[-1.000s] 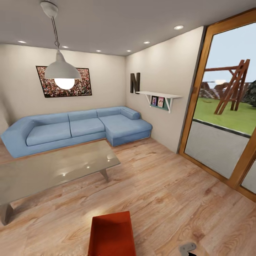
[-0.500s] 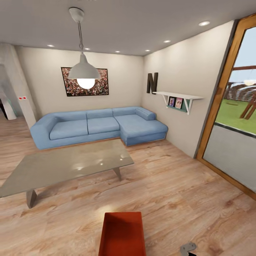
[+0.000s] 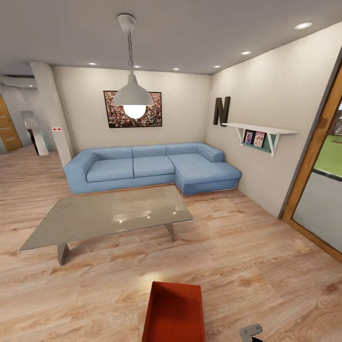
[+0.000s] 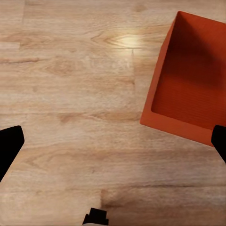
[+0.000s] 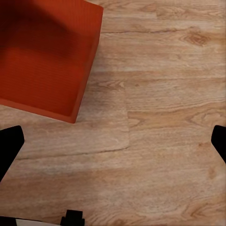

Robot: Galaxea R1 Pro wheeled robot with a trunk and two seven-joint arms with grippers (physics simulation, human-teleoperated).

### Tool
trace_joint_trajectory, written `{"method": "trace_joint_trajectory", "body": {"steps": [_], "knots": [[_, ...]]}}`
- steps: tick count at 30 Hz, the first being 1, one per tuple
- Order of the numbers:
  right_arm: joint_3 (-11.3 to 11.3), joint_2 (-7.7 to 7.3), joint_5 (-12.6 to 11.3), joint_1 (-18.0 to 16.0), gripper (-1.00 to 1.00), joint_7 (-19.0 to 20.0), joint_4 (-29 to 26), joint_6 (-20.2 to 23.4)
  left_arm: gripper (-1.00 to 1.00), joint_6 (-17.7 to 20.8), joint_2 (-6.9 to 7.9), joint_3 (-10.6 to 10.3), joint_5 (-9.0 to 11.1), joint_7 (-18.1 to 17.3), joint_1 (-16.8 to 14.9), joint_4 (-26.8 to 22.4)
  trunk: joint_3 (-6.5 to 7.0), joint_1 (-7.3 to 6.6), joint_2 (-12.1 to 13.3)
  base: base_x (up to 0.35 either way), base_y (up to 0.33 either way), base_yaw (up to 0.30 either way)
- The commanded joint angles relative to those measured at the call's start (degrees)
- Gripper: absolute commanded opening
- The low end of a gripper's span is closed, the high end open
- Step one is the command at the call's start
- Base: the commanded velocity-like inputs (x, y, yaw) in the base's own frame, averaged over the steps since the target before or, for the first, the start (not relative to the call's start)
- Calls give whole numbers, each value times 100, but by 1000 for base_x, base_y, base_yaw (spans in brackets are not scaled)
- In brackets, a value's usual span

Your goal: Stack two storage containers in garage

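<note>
While the robot stands in the living room on its light wood-plank flooring, the big things ahead are the blue corner sofa along the far wall and the glass coffee table in front of it, with a pendant lamp hanging above. Low in the head view, just before the robot, sits one red-orange storage container, open side up on the planks, near the table but apart from it. Each wrist camera catches it too, off to one side.

Both claws hang above bare planks, the left claw and the right claw alike spread wide, dark fingertips at the picture edges, with nothing held. Neither straddles the container's thin walls.

The risk, as I judge it, is closing from this offset: a finger could push a wall and skid the light bin across the smooth planks, or pinch a corner so it tips on lifting.

Compared with a second ago, the whole head view has swung leftward: the garden door has slid mostly out of sight, a hallway opening has appeared at left, and the container sits further right in the picture, which reads as camera motion.
</note>
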Motion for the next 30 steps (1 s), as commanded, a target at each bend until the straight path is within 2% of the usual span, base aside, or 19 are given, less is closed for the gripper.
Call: {"method": "trace_joint_trajectory", "body": {"steps": [1, 6, 20, 30], "knots": [[37, 0, 17, -11, 100, -18, 27, -36, 100, -37, 0, 6, -1, 6, -10, 23, -9, 3, -11, 0, 0, 15], [36, 0, 13, -12, 100, -18, 27, -36, 100, -37, 4, 6, -1, 6, -10, 23, -9, 3, -11, 49, 0, 5], [36, 0, 13, -12, 100, -18, 27, -36, 100, -37, 5, 6, -1, 6, -10, 23, -9, 3, -11, 295, 0, 0], [36, 0, 19, -12, 100, -18, 25, -36, 100, -37, 5, 6, -1, 6, -10, 23, -9, 3, -11, 29, 0, 0]]}}
